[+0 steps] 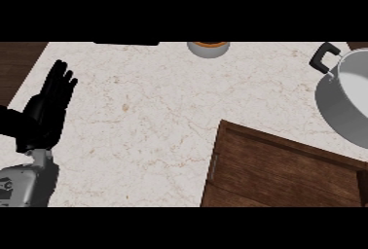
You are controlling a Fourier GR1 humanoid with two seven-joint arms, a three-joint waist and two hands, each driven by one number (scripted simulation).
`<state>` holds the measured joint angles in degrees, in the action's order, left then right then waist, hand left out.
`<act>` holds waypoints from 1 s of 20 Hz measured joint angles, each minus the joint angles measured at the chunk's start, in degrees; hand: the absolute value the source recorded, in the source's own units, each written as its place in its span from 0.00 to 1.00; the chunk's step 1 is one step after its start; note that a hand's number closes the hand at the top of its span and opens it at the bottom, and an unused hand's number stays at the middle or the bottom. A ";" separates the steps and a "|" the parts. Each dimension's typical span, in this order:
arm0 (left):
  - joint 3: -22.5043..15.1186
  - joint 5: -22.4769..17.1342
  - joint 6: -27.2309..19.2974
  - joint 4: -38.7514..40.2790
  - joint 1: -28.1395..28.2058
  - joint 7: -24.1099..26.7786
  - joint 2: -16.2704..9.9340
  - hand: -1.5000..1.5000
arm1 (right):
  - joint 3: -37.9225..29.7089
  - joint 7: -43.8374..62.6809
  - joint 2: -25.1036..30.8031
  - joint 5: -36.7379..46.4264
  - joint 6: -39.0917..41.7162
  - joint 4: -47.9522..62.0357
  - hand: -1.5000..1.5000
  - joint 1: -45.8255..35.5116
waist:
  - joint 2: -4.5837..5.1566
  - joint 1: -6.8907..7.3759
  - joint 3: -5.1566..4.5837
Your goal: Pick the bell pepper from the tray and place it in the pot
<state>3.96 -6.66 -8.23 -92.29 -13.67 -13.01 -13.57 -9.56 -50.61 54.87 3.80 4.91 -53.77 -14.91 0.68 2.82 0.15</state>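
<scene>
A steel pot [343,104] with a black handle [322,57] sits at the right edge of the head view, partly cut off. In the lower right lies a dark wooden tray [287,170], and no bell pepper shows on the part I can see. My left hand [45,109] rests at the left edge, open with fingers straight and pointing up, holding nothing. My right hand does not show in this view.
A small grey bowl [208,48] with something orange in it stands at the counter's far edge, top middle. A dark flat object [126,43] lies along the far edge to its left. The marble counter [137,121] spreads between my left hand and the tray.
</scene>
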 measured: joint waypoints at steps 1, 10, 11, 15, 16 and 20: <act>-0.07 0.11 -0.03 0.59 -0.46 0.20 0.19 0.50 | 0.74 -0.71 -0.86 1.95 -2.11 2.19 1.00 -1.83 | 0.09 0.11 0.01; -0.45 0.62 0.14 0.97 -1.45 0.34 0.75 0.50 | 5.68 -5.13 -7.05 13.20 -7.76 24.35 0.00 -17.34 | 0.39 0.68 0.02; -0.41 0.48 0.19 0.68 -1.71 -0.26 0.64 0.50 | 6.18 -4.77 -7.52 14.04 -7.58 26.46 0.00 -18.38 | 0.45 0.87 0.05; -0.67 0.89 -0.02 0.56 -1.89 -0.31 0.90 0.50 | 7.76 -4.43 -8.94 15.85 -3.15 32.85 0.00 -22.19 | 0.63 1.11 0.12; -0.66 0.82 0.15 0.59 -1.53 0.00 0.94 0.50 | 8.15 -4.75 -9.33 16.17 -1.87 34.05 0.00 -22.74 | 0.68 1.25 0.13; -0.58 0.90 0.43 0.49 -0.89 0.93 0.96 0.50 | 8.35 -5.53 -10.80 15.62 5.03 37.54 0.00 -25.40 | 0.64 1.16 0.15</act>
<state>3.39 -5.76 -7.80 -91.80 -14.56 -12.07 -12.61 -1.21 -56.14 44.07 19.42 9.94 -16.23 -40.31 1.32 3.97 0.30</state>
